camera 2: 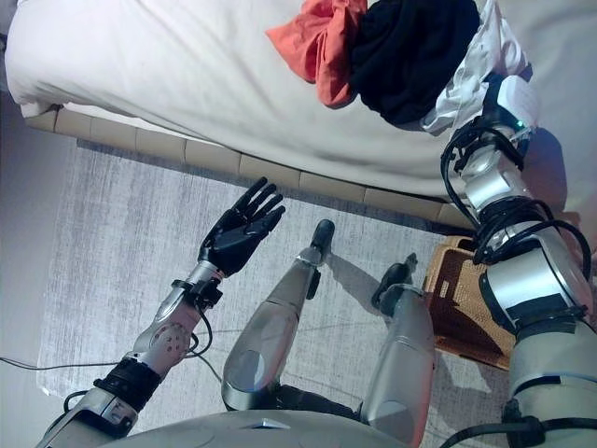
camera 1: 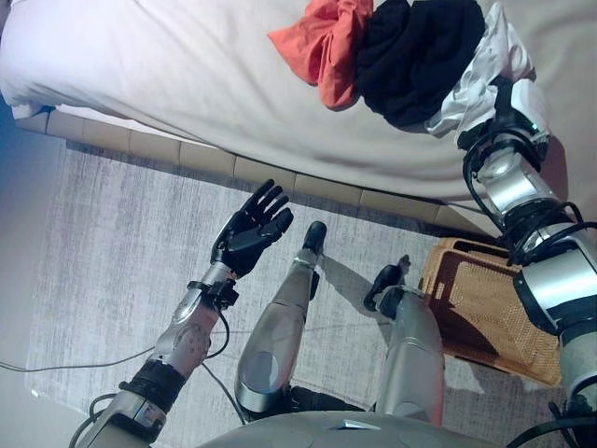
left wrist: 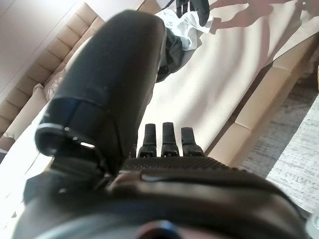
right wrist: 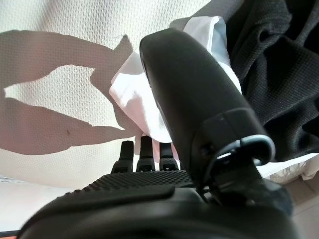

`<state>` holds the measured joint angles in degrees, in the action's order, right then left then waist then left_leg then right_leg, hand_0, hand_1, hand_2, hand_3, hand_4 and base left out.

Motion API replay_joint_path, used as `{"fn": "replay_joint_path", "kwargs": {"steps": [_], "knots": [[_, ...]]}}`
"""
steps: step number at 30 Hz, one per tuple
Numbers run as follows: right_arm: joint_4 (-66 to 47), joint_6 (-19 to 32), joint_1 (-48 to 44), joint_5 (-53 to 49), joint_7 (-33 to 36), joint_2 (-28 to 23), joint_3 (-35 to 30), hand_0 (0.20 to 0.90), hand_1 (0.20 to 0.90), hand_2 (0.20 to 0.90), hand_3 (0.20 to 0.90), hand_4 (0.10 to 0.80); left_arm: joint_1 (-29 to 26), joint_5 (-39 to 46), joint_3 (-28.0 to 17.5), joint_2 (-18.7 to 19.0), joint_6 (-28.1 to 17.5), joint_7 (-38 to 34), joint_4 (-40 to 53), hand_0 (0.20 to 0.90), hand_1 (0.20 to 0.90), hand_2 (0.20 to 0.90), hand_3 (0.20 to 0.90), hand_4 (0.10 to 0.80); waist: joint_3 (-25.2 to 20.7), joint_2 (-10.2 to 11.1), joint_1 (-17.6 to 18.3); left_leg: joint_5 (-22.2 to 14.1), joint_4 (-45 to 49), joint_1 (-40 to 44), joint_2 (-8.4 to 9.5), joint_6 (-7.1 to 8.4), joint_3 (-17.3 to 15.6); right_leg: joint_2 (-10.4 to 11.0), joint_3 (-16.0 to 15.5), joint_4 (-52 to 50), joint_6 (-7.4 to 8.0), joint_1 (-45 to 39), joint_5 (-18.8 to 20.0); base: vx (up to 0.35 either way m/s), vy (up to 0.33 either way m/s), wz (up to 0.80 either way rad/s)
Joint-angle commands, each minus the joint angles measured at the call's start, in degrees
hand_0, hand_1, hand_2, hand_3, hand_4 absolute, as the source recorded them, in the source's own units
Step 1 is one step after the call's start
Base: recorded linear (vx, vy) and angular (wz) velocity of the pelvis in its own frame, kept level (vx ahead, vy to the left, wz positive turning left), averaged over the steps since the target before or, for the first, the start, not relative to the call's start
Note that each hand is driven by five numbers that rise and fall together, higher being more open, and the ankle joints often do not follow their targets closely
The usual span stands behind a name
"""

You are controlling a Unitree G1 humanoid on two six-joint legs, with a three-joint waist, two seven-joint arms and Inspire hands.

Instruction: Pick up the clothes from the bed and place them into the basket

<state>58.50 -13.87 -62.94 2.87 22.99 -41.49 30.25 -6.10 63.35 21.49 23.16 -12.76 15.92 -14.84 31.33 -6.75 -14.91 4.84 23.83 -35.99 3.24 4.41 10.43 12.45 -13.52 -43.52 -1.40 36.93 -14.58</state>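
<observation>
Just clothes [camera 1: 410, 56] against right robot hand [right wrist: 189, 99]

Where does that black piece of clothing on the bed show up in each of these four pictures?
Left eye view: black garment at top right, on the bed.
Right eye view: top right, beside the orange garment.
Left wrist view: a dark scrap behind the thumb.
Right wrist view: fills the right side.
Shared landmark: the white garment touching it.
</observation>
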Motion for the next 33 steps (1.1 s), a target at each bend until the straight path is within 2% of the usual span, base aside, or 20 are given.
{"fn": "replay_joint_path", "kwargs": {"steps": [1,3,7,8,9,10,15,22,30,31,33], "knots": [[-1.04,-1.32,-10.73,-0.57,4.35,-6.92,3.76,0.9,0.9,0.9,0.9,0.8,3.89,3.37,-4.12,0.68,-4.3,1.0,9.11,0.9,0.9,0.9,0.9,0.8,-1.53,-0.79,-1.48,-9.24,10.92,-4.69,4.1,-5.22,-2.28,-3.08,-1.01,-0.55,-0.88,0.0,1.2,0.012,-0.024,0.04],[0.37,-3.28,-13.69,-0.06,3.67,-7.9,5.73,0.9,0.9,0.9,0.9,0.8,4.85,4.37,-4.54,1.01,-3.93,0.95,10.03,0.9,0.9,0.9,0.9,0.8,-1.53,-1.08,-2.07,-9.44,12.05,-6.53,4.15,-5.52,-2.28,-3.06,-1.01,-1.87,-0.98,2.12,1.04,0.011,-0.023,0.1],[0.94,-1.62,-16.64,-5.37,6.44,-9.22,6.3,0.9,0.9,0.9,0.9,0.8,6.65,6.03,-5.33,1.74,-3.74,0.83,12.0,0.9,0.9,0.9,0.9,0.8,-1.53,-1.68,-2.46,-9.93,14.33,-9.81,4.26,-5.85,-2.78,-3.2,-0.95,-4.0,-1.18,5.56,0.81,0.001,-0.009,0.06],[0.83,-1.14,-16.99,-5.98,7.06,-9.19,6.06,0.707,0.707,0.707,0.675,0.575,6.87,6.24,-5.46,1.85,-3.78,1.03,11.9,0.9,0.9,0.9,0.9,0.8,-1.53,-1.77,-2.53,-10.07,14.75,-10.33,4.37,-5.87,-2.73,-3.25,-0.84,-4.33,-1.19,6.12,0.75,-0.001,-0.007,0.04],[0.36,-0.62,-17.89,-7.36,7.8,-9.14,5.94,0.432,0.432,0.432,0.354,0.254,7.26,6.78,-5.6,1.94,-3.77,1.4,11.94,0.9,0.9,0.9,0.9,0.8,-1.53,-1.87,-2.58,-10.34,15.44,-11.14,4.41,-6.0,-2.81,-3.34,-0.73,-5.0,-1.27,6.98,0.61,0.001,-0.004,0.04],[0.07,-0.32,-18.2,-7.93,8.47,-9.13,5.7,0.3,0.3,0.3,0.2,0.1,7.36,7.06,-5.68,1.97,-3.69,1.51,11.99,0.9,0.9,0.9,0.9,0.8,-1.53,-1.9,-2.57,-10.47,15.69,-11.41,4.42,-6.07,-2.85,-3.37,-0.71,-5.25,-1.3,7.31,0.56,-0.003,-0.001,0.03],[-1.91,2.29,-17.95,-9.45,10.57,-10.56,3.5,0.3,0.3,0.3,0.2,0.1,8.64,8.16,-6.52,2.56,-3.68,2.26,12.52,0.9,0.9,0.9,0.9,0.8,-1.53,-1.97,-2.31,-10.93,16.67,-11.69,4.68,-6.08,-3.15,-3.63,-0.64,-5.79,-1.16,7.63,0.58,0.0,0.0,0.0],[-2.93,3.06,-15.42,-12.02,12.18,-11.29,0.63,0.3,0.3,0.3,0.2,0.1,9.2,9.08,-6.81,3.08,-4.35,2.8,12.23,0.9,0.9,0.9,0.9,0.8,-1.53,-1.65,-1.63,-11.58,16.3,-8.29,4.75,-5.6,-3.32,-3.77,-0.62,-4.64,-1.11,3.93,0.34,-0.008,0.028,-0.02],[-5.39,6.87,-8.87,-13.25,12.0,-13.04,-4.35,0.3,0.3,0.3,0.2,0.1,8.39,9.34,-7.72,2.94,-5.34,2.38,11.19,0.9,0.9,0.9,0.9,0.8,-1.53,0.88,0.34,-10.86,11.12,3.07,3.83,-4.78,-3.97,-4.17,-0.24,1.65,-0.75,-7.74,0.84,0.008,0.07,-0.08],[-6.45,7.84,-6.88,-13.48,11.76,-13.84,-5.83,0.3,0.3,0.3,0.2,0.1,7.54,9.46,-7.98,2.71,-5.6,2.04,10.69,0.9,0.9,0.9,0.9,0.8,-1.58,1.84,1.07,-11.12,9.67,6.49,3.39,-4.68,-4.29,-4.27,0.13,3.57,-0.63,-11.01,1.01,-0.067,0.111,-0.19],[-7.47,9.11,-4.37,-14.09,11.26,-14.82,-7.37,0.3,0.3,0.3,0.2,0.1,7.1,9.27,-7.94,2.37,-5.56,1.41,10.25,0.9,0.9,0.9,0.9,0.8,-3.28,2.75,1.82,-9.77,7.51,8.76,2.74,-4.64,-4.64,-4.44,-0.09,6.68,-0.93,-13.34,2.8,-0.04,0.117,-0.18]]}}
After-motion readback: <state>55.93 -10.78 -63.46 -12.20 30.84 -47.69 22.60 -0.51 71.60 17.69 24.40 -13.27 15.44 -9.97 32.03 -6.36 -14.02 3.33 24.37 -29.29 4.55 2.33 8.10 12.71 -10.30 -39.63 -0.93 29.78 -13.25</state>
